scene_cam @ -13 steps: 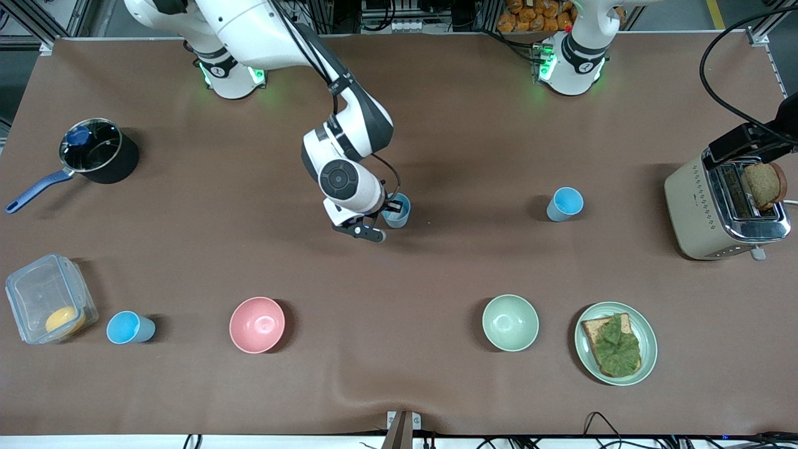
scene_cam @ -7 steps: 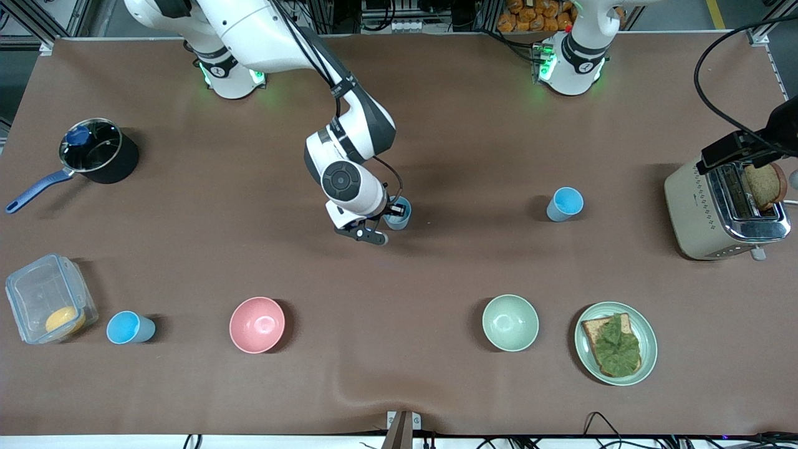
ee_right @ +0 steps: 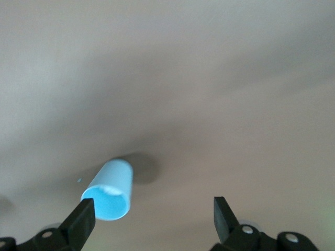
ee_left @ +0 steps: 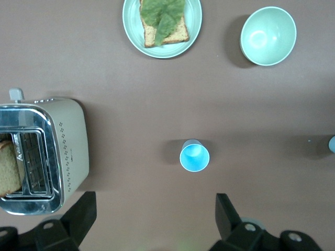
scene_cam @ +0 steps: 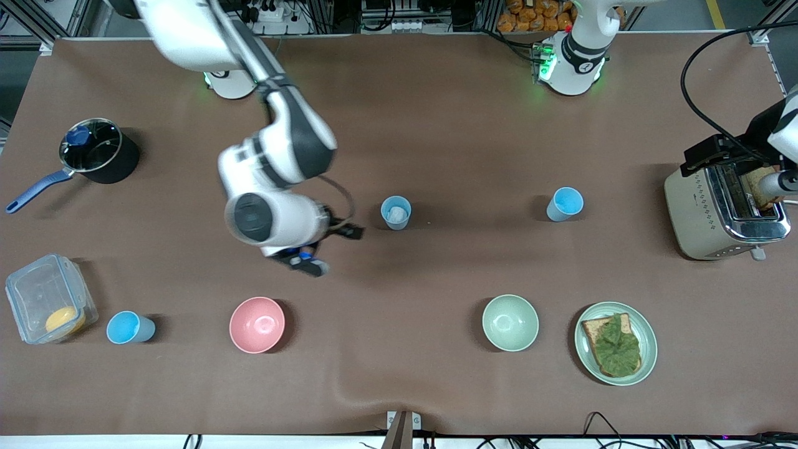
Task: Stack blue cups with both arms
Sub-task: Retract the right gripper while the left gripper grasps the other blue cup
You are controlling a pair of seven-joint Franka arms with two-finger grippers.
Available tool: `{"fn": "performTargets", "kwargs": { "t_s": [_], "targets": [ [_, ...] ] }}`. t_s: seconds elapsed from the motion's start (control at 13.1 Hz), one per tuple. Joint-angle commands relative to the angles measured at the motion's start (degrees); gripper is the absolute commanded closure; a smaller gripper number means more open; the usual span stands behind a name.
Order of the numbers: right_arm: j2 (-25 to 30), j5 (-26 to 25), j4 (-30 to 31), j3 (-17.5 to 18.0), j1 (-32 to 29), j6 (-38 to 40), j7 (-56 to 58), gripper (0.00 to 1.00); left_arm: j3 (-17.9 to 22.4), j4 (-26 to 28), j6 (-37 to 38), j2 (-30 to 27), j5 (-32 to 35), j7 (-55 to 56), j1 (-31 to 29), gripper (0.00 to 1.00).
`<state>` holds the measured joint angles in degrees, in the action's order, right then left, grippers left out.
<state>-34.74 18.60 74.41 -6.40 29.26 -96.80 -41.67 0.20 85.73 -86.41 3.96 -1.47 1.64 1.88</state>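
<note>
Centre of frame: right gripper (scene_cam: pixel 324 248) has let go of middle blue cup (scene_cam: pixel 396 212), pulled off toward frame left, jaws apart, empty | cup upright on table | left gripper (ee_left: pixel 154 222) open over second cup (scene_cam: pixel 565 203) | third cup (scene_cam: pixel 129 328) lower left, nothing stacked yet

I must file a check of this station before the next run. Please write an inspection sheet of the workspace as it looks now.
Surface: brown table cover, a ripple at the edge nearest the front camera.
Job's things: three blue cups, unstacked: middle cup, cup nearer the toaster, cup beside the plastic box.
Clutter: pot, pink bowl, green bowl, plate with toast.
Grippers: right gripper open, empty, over bare cover; left gripper open, empty, high above the toaster-side cup.
Cables: black cable looping above the toaster.
Surroundings: metal frame, equipment.
</note>
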Motion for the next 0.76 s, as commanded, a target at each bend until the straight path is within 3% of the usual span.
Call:
{"fn": "performTargets", "kwargs": {
  "t_s": [0.0, 0.15, 0.31, 0.53, 0.69],
  "targets": [
    [3.70, -6.36, 0.38, 1.13, -4.37, 4.40, 4.02, 0.00, -0.11, 0.05, 0.20, 1.48, -1.16, -1.81, 0.49, 0.00],
    [7.22, -8.13, 1.69, 0.78, -7.01, 5.65, 8.61, 0.00, -0.11, 2.86, -1.38, 2.88, -1.25, -0.86, 2.51, 0.00],
    [13.61, -12.07, 7.03, 1.13, -12.37, 5.40, 17.08, 0.00, -0.11, 4.79, -4.88, 4.99, -2.48, -0.15, 5.66, 0.00],
    [21.27, -15.60, 14.15, 1.83, -21.42, 2.25, 34.07, 0.00, -0.28, 17.68, -17.86, 3.17, -2.48, 1.35, 8.22, 0.00],
    [28.03, -17.98, 20.31, 3.40, -26.86, -1.45, 38.14, 0.00, -0.63, 24.98, -25.88, 2.46, -2.57, 0.48, 8.84, 0.00]
  ]
}}
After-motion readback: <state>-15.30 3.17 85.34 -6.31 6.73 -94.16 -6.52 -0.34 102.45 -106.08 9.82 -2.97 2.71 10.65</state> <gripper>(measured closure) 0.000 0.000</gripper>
